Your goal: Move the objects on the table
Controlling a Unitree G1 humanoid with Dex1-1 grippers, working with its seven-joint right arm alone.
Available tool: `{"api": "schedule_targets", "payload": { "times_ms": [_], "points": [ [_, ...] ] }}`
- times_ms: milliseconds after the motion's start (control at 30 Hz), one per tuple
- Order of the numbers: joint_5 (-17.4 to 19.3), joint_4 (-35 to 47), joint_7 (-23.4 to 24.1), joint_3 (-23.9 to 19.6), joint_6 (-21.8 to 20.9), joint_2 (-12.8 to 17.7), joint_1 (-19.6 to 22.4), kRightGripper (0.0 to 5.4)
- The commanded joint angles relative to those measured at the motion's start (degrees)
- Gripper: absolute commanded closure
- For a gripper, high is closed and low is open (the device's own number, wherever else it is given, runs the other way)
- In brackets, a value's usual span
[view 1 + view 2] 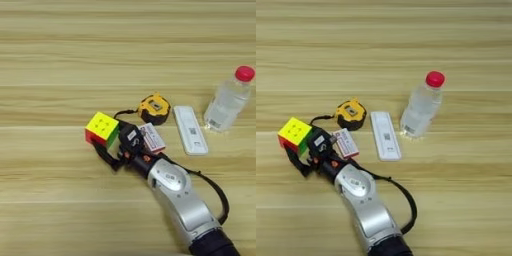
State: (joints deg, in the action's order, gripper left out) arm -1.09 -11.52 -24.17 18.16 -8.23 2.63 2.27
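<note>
The colourful puzzle cube, yellow face up, sits left of centre on the table. My right gripper reaches it from the lower right, with one black finger along the cube's near side and the other against its right side, closing on it. Just right of the gripper lies the small white-red box, partly behind it. The yellow-black tape measure rests behind the box, its strap curling left. Further right are the flat white oblong device and the upright clear red-capped bottle.
My silver forearm runs in from the bottom right, with a black cable looping along its right side. Bare wood lies on the left and along the far half of the table.
</note>
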Motion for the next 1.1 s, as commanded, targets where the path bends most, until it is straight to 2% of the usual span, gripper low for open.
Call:
{"api": "schedule_targets", "payload": {
  "times_ms": [33, 133, 333, 500, 667, 867, 1100],
  "points": [
    [0.14, 1.83, 2.41, -1.19, -0.91, -2.35, 4.67, 1.81],
    [-0.15, 0.57, 4.70, -1.79, -0.24, -4.15, 6.14, 2.05],
    [-1.84, -7.22, 11.52, -3.43, -0.20, -8.14, 11.20, 2.07],
    [-3.49, -13.39, 15.69, -3.46, -0.59, -9.47, 15.16, 2.07],
    [-3.57, -18.50, 20.07, -4.35, -0.70, -11.38, 19.15, 2.07],
    [-2.94, -25.58, 23.92, -4.52, -1.05, -14.78, 22.59, 2.07],
    [-1.41, -32.80, 24.36, -4.51, -2.57, -18.66, 26.23, 2.07]
  ]
}}
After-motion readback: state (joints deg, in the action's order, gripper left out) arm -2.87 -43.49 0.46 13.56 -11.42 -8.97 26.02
